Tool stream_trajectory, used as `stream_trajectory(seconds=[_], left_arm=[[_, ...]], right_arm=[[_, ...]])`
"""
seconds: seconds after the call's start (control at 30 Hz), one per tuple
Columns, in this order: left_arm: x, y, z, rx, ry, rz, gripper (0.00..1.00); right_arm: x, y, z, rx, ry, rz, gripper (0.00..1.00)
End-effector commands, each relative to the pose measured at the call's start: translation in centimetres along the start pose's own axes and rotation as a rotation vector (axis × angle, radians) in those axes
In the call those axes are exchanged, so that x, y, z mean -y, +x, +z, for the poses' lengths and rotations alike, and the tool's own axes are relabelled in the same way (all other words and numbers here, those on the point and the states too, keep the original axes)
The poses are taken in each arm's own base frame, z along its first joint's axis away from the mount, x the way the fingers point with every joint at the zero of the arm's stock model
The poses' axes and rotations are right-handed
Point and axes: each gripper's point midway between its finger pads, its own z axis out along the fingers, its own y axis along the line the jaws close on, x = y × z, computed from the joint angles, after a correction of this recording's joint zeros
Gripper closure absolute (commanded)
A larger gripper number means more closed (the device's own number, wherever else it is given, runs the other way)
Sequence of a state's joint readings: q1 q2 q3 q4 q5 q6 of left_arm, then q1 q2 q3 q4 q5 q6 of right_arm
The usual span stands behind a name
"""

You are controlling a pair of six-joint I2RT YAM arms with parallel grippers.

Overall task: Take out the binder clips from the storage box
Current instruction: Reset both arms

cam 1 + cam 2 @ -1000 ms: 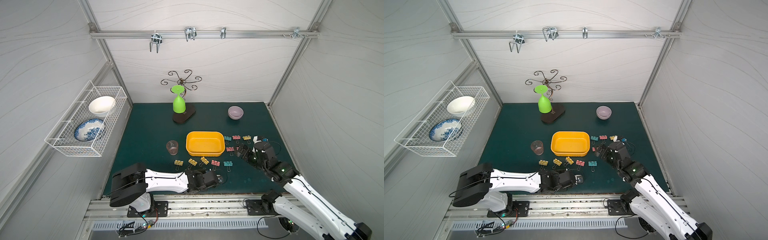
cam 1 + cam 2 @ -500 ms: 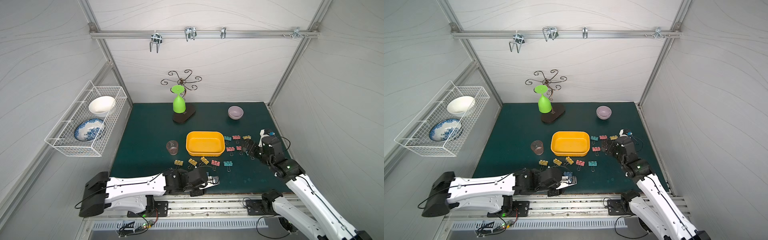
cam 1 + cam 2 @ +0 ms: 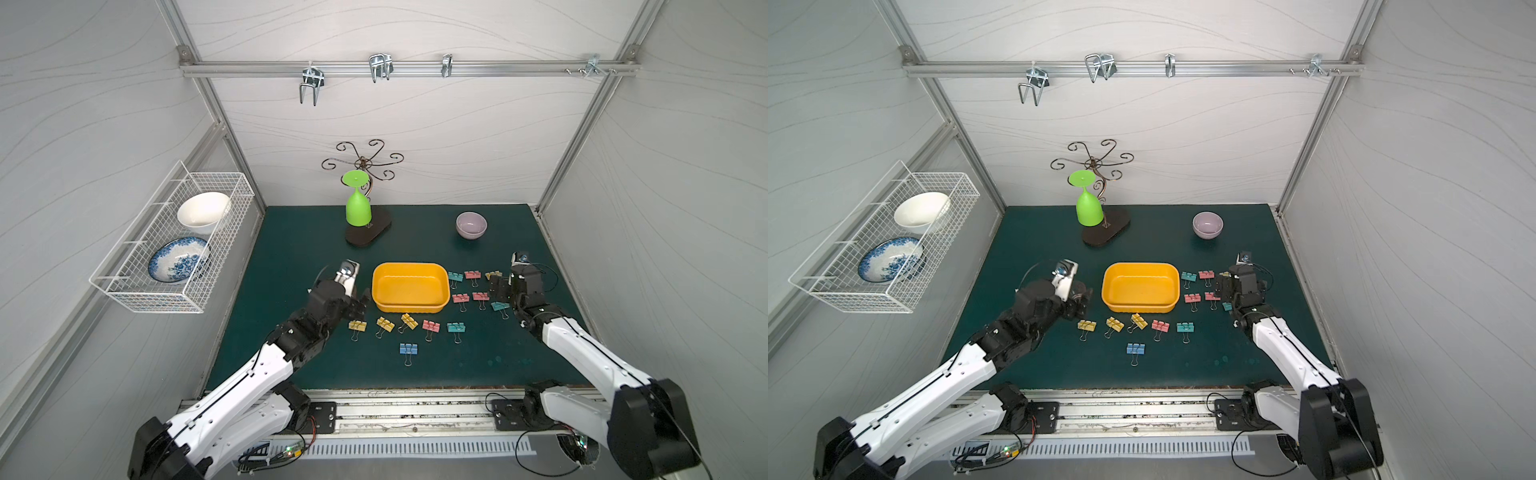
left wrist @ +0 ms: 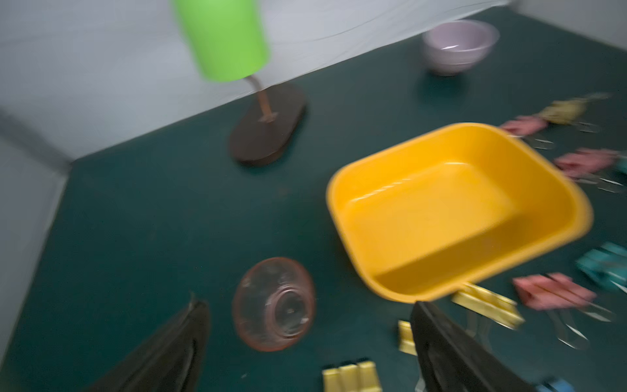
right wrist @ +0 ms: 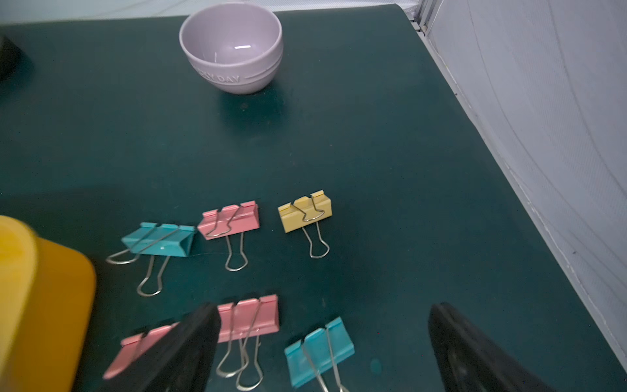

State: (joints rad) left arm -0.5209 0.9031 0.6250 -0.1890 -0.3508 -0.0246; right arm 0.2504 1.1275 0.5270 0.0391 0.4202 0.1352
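The yellow storage box sits mid-table with nothing inside. Binder clips lie on the mat: a row in front of it, yellow to teal, a lone blue one nearer the front edge, and several to its right. My left gripper hangs open and empty just left of the box. My right gripper is open over the right-hand clips, with a teal clip on the mat between its fingers.
A small pink glass stands under my left gripper, hidden in the top views. A lilac bowl and a green goblet on a dark stand are at the back. A wire basket hangs on the left wall.
My left gripper opened and let go of the blue clip near the front edge, then swung up to the box's left side. The right gripper moved across, turned and came down a little.
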Motion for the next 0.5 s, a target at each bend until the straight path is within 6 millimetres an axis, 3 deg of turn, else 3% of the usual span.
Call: stream_trajectory(seconds=[0.0, 0.17, 0.27, 0.37, 0.47], left_arm=[[-5.7, -1.5, 1.4, 0.026, -0.232, -0.244, 0.02], [-12.4, 0.8, 3.0, 0.068, -0.543, -0.29, 0.02], [-14.1, 2.3, 4.5, 0.061, -0.58, -0.27, 0.02], [-14.4, 2.4, 5.8, 0.108, -0.525, -0.268, 0.02], [-14.6, 2.5, 6.9, 0.209, -0.529, -0.253, 0.03]], right_arm=[[1.0, -2.8, 1.3, 0.169, 0.013, -0.026, 0.01], [-0.7, -2.0, 2.8, 0.249, -0.118, -0.053, 0.01], [-2.5, -2.1, 3.3, 0.303, -0.208, -0.102, 0.01], [-4.1, -1.7, 3.4, 0.276, -0.311, -0.126, 0.01], [-5.2, 0.2, 4.6, 0.308, -0.357, -0.145, 0.01]])
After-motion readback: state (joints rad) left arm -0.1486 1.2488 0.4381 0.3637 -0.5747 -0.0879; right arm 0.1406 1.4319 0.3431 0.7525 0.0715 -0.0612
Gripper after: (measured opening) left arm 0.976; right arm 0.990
